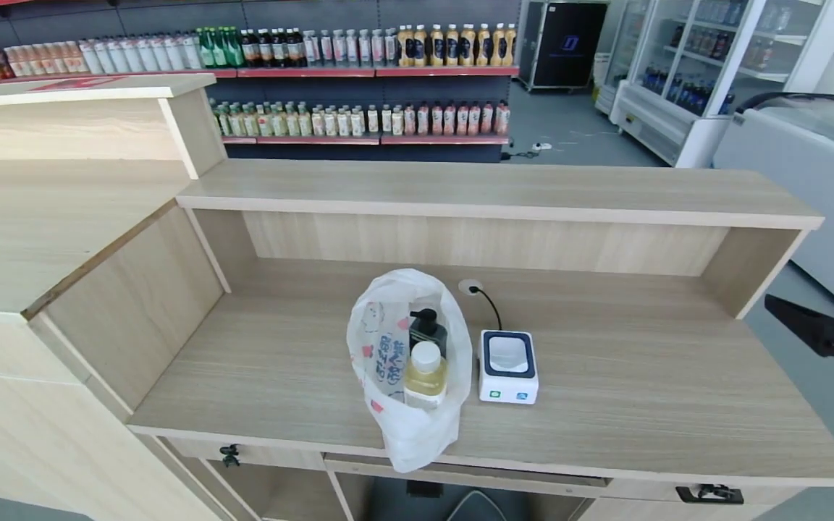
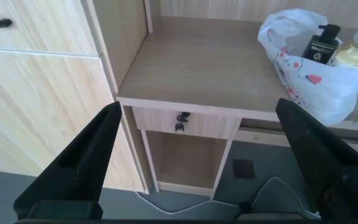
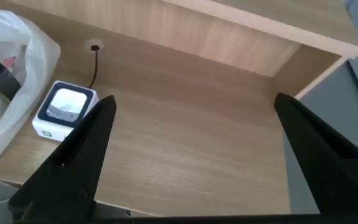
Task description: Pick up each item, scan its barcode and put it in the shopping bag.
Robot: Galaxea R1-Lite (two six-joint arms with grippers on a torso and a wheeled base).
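Nearest the robot, the left gripper (image 2: 197,109) and right gripper (image 3: 194,102) hang spread and empty. At the counter's (image 1: 641,405) front edge a limp, thin shopping bag (image 1: 402,434) holds a yellow bottle (image 1: 426,378) and a dark pump bottle (image 1: 428,329), both rigid, probably slick and best gripped mid-body. The scanner (image 1: 507,364) sits just beside.

Shopping bag (image 1: 417,434): its printed left wall hides whatever lies low inside; the right wrist view cuts it at the picture's edge.
Pump bottle (image 1: 428,329): we see only the head and upper body; the lower part is hidden by the bag.
Yellow bottle: the base is lost in the bag's near fold.
Far shelf bottles (image 1: 359,119): too small for us to tell the contents.
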